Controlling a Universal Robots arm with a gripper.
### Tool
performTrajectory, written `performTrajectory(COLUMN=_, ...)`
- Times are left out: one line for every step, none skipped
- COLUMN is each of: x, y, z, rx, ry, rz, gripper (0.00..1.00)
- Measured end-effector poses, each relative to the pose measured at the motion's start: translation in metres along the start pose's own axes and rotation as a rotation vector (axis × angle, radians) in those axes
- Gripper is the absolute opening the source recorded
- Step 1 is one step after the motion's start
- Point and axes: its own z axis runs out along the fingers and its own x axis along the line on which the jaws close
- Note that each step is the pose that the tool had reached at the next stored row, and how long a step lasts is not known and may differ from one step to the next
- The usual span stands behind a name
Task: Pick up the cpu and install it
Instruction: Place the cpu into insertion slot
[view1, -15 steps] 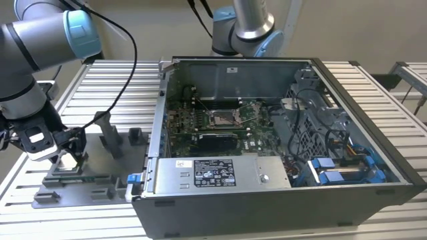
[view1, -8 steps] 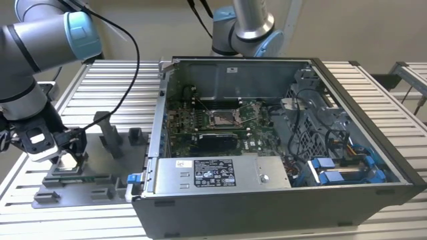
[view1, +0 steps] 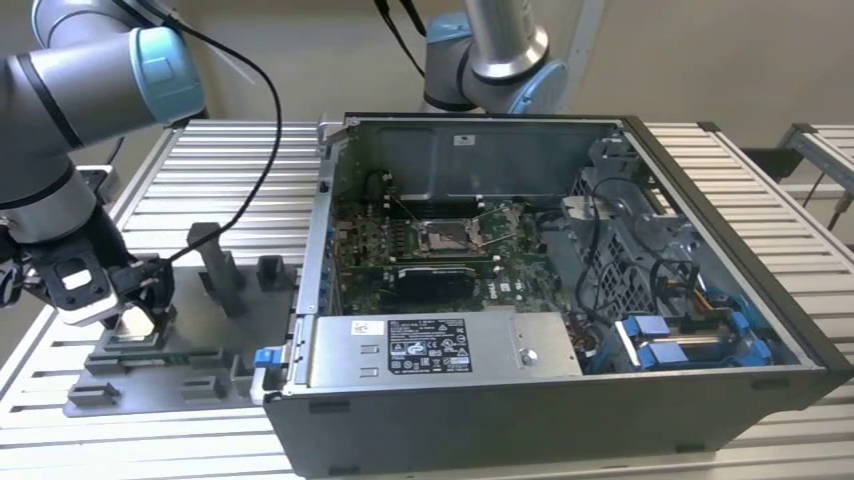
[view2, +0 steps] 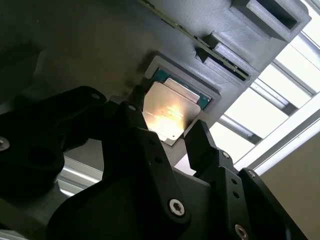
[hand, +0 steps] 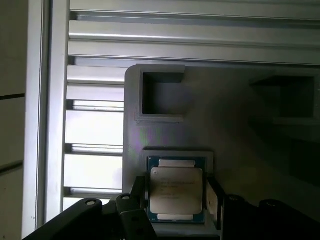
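Observation:
The cpu (hand: 176, 196), a small square chip with a silvery top on a green board, lies in a square pocket of the grey fixture plate (hand: 235, 130). My gripper (hand: 177, 200) straddles it, one finger beside each of two opposite edges, but it is open, not shut on the cpu (view2: 167, 112), which still sits level in the pocket. In the exterior view my gripper (view1: 134, 318) hangs low over the fixture plate (view1: 174, 355) at that view's left. The motherboard socket (view1: 447, 235) lies open inside the computer case (view1: 561, 400), to the exterior view's right of the fixture.
Upright grey fixture blocks (view1: 220, 270) stand on the plate between my gripper and the case. A second arm (view1: 487, 50) rises behind the case. The case holds a power supply (view1: 434, 345), cables and blue drive brackets (view1: 667, 345). Everything rests on a slatted metal table (view1: 227, 160).

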Motion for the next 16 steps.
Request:
performTrajectory(x=-0.0001, y=0.0000, z=0.0002, rx=0.0000, ry=0.0001, rz=0.000, gripper=1.00)
performTrajectory(x=-0.0002, y=0.0000, z=0.0005, rx=-0.0001, ry=-0.0001, rz=0.000, gripper=1.00)
performTrajectory(x=-0.0003, y=0.0000, z=0.0006, rx=0.0000, ry=-0.0004, rz=0.000, gripper=1.00)
performTrajectory(x=-0.0004, y=0.0000, z=0.0006, rx=0.0000, ry=-0.0008, rz=0.000, gripper=1.00)
performTrajectory(x=-0.0005, y=0.0000, z=0.0008, rx=-0.0001, ry=-0.0013, rz=0.000, gripper=1.00)
performTrajectory(x=-0.0007, y=0.0000, z=0.0010, rx=-0.0002, ry=-0.0017, rz=0.000, gripper=1.00)
performTrajectory(x=-0.0008, y=-0.0001, z=0.0010, rx=-0.0001, ry=-0.0018, rz=0.000, gripper=1.00)
performTrajectory(x=-0.0008, y=-0.0001, z=0.0016, rx=0.0013, ry=-0.0015, rz=0.000, gripper=1.00)
performTrajectory(x=-0.0008, y=0.0000, z=0.0027, rx=0.0042, ry=-0.0015, rz=0.000, gripper=1.00)
performTrajectory(x=-0.0008, y=0.0000, z=0.0027, rx=0.0042, ry=-0.0015, rz=0.000, gripper=1.00)
performTrajectory(x=-0.0008, y=-0.0001, z=0.0028, rx=0.0043, ry=-0.0015, rz=0.000, gripper=1.00)
performTrajectory(x=-0.0008, y=0.0000, z=0.0028, rx=0.0043, ry=-0.0015, rz=0.000, gripper=1.00)
performTrajectory(x=-0.0008, y=0.0000, z=0.0027, rx=0.0044, ry=-0.0015, rz=0.000, gripper=1.00)
performTrajectory(x=-0.0008, y=0.0000, z=0.0027, rx=0.0044, ry=-0.0015, rz=0.000, gripper=1.00)
performTrajectory(x=-0.0008, y=0.0000, z=0.0027, rx=0.0044, ry=-0.0015, rz=0.000, gripper=1.00)
performTrajectory(x=-0.0008, y=0.0000, z=0.0028, rx=0.0045, ry=-0.0015, rz=0.000, gripper=1.00)
